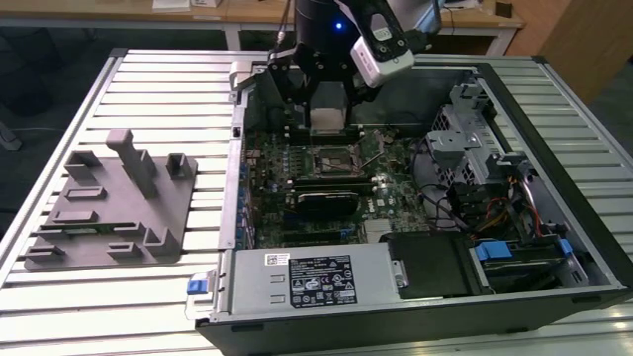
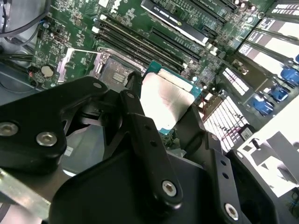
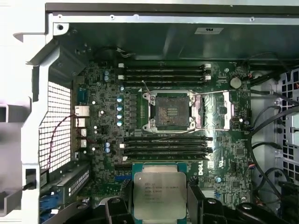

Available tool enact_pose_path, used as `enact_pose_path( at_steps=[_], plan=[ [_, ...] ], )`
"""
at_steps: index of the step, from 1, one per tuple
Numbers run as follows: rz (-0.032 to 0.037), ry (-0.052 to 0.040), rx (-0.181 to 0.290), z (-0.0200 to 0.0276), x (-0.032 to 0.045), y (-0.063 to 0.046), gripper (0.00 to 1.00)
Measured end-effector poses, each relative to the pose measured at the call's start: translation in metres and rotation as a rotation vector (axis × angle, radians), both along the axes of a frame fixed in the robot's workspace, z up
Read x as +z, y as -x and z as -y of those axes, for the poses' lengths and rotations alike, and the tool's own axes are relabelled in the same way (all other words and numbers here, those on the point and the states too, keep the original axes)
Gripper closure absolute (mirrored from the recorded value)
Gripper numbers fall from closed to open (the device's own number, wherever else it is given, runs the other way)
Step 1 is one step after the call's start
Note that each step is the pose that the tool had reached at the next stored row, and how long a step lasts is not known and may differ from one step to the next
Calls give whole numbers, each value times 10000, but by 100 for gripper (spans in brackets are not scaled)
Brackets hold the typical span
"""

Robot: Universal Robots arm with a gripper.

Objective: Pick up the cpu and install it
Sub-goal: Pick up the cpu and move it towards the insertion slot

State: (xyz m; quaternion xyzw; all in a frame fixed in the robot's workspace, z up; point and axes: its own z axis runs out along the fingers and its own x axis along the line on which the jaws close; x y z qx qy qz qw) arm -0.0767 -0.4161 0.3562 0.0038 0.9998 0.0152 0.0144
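Note:
The cpu (image 3: 160, 191), a flat silvery square with a green rim, is held by its two opposite edges between the black fingers of my gripper (image 3: 160, 201), which is shut on it. In the exterior view the gripper (image 1: 330, 122) hangs with the cpu (image 1: 330, 117) above the far part of the motherboard, a little beyond the open socket (image 1: 334, 159). The socket (image 3: 170, 110) shows bare contacts inside its metal frame, with the load lever swung out. In the second wrist view the cpu (image 2: 166, 98) sits tilted above the green board between the fingers (image 2: 133, 93).
The computer case (image 1: 554, 148) lies open on a slatted metal table (image 1: 148, 96). A power supply (image 1: 311, 278) fills its near end; a drive cage (image 1: 475, 148) and cables stand at the exterior view's right. A grey holder block (image 1: 109, 208) sits on the table's left.

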Motion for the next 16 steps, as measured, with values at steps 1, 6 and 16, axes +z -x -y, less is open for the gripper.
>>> enact_pose_path(
  at_steps=[1, 6, 16],
  plan=[
    [-3, 0, 0, -2, -11, -7, 45],
    [-21, -2, 1, -14, -65, -49, 45],
    [-70, -2, 0, -41, -156, -148, 45]
  ],
)
